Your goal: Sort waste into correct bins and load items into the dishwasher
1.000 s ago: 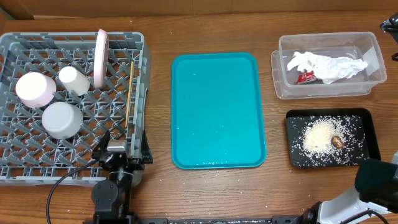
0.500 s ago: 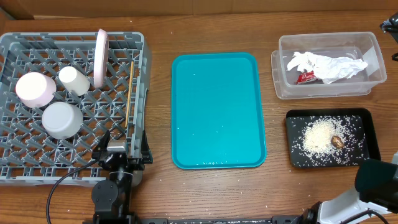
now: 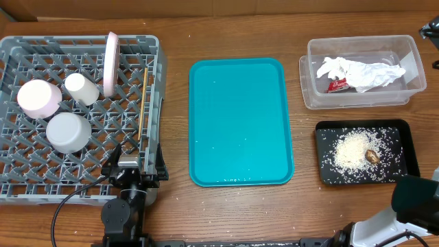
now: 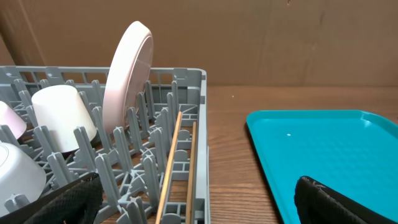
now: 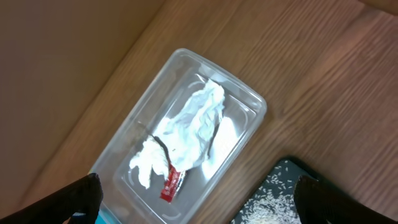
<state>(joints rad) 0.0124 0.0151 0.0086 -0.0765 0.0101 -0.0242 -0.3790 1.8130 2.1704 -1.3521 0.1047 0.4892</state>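
The left gripper (image 4: pixel 199 202) is being held wide open, with nothing between its fingers. Ahead of it and toward its left finger, one grey dish rack (image 4: pixel 186 76) is being shown. Two wooden chopsticks (image 4: pixel 171 168) are lying side by side in the rack just ahead of the gripper, along the wall nearer the right finger. Beyond them one whitish-pink plate (image 4: pixel 127 68) is standing on edge. One white cup (image 4: pixel 62 112) is sitting just left of it. One pinkish bowl (image 3: pixel 39 98) and one whitish bowl (image 3: pixel 68 132) are resting further left. One teal serving tray (image 4: pixel 348 143) is lying ahead of the right finger, bare.

The right gripper (image 5: pixel 202 199) is likewise being held fully open and is holding nothing. Below it, between its fingers, one clear tub (image 5: pixel 254 99) is holding one crumpled white paper (image 5: pixel 193 124) and one red wrapper (image 5: pixel 171 185). Toward its right finger, one black tray (image 3: pixel 322 154) is carrying scattered rice grains (image 3: pixel 353 151) and one brown lump (image 3: pixel 372 156).
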